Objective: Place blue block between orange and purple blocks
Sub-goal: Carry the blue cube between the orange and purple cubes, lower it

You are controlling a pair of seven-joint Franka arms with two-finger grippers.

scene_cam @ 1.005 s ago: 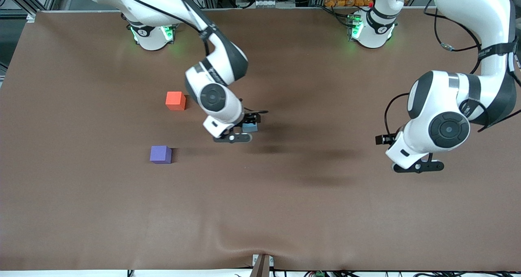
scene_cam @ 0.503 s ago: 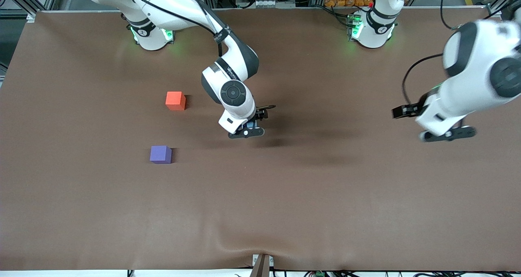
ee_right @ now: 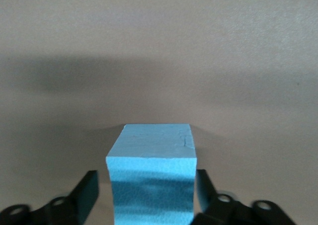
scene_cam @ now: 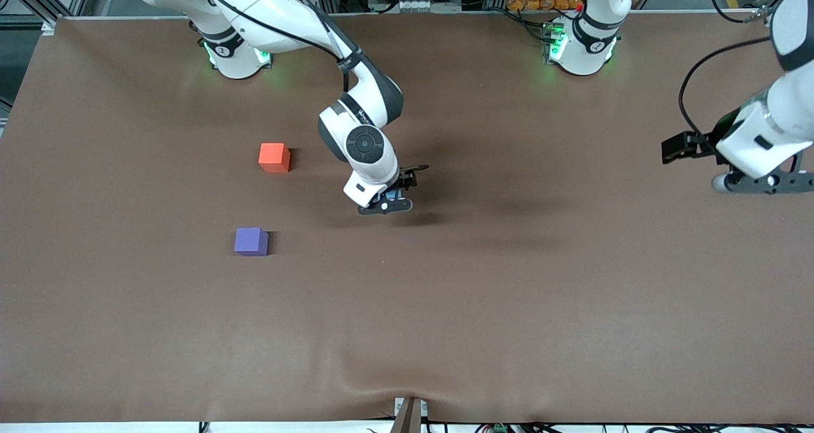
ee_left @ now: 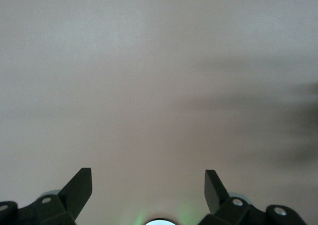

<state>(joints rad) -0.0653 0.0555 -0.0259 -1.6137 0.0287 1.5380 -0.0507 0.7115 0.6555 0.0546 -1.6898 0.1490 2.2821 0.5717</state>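
A brown table cover [scene_cam: 509,306] lay flat across the work surface, with a shallow wrinkle [scene_cam: 356,357] near its front edge and a small bracket [scene_cam: 410,414] at that edge.

High front camera, two close wrist cameras

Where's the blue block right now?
Blue block sits between the right gripper's fingers mid-table, toward the left arm's end from the orange block and purple block.
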